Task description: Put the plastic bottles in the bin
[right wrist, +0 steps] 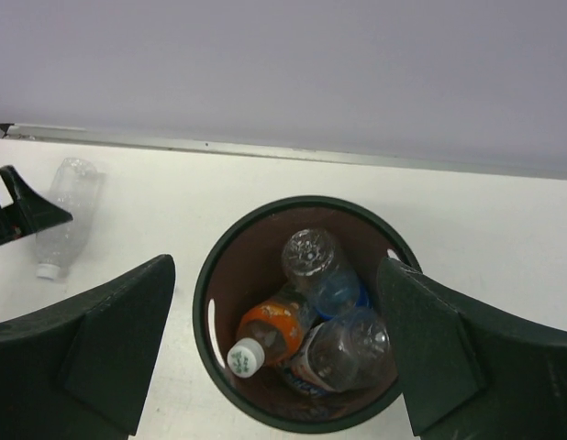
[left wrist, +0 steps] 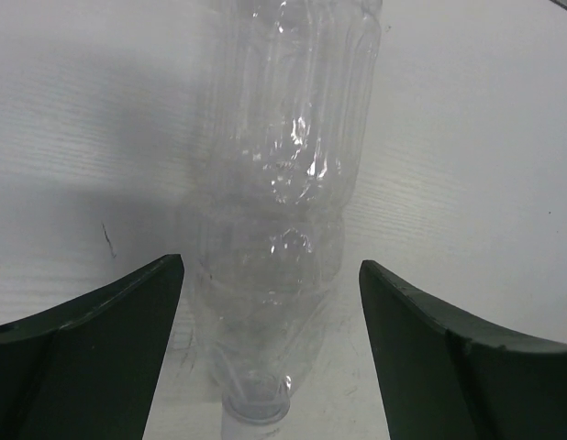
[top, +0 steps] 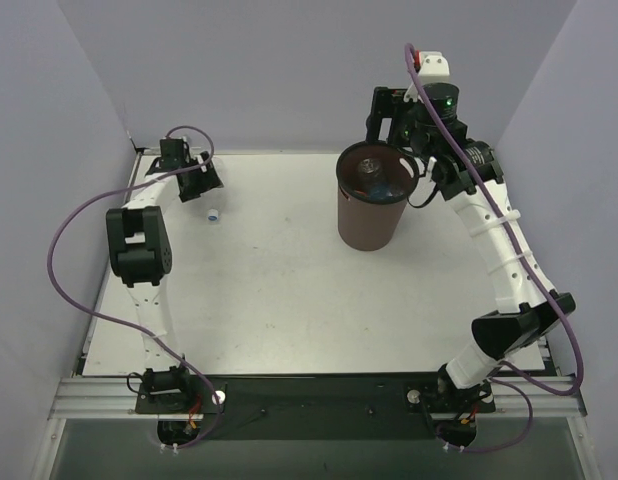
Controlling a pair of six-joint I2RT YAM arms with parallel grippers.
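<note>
A clear unlabelled plastic bottle lies on the white table, cap towards my left wrist camera. My left gripper is open, one finger on each side of the bottle's neck end, with gaps on both sides. From above, only the bottle's cap end shows below the left gripper. The dark brown bin holds three bottles: an orange one, one with a blue label and one with a white-red-blue label. My right gripper hangs open above the bin, holding nothing.
Grey walls close in the table at the back and both sides. The bin stands right of centre near the back. The left arm's elbow rises over the table's left side. The clear bottle lies close to the back left corner.
</note>
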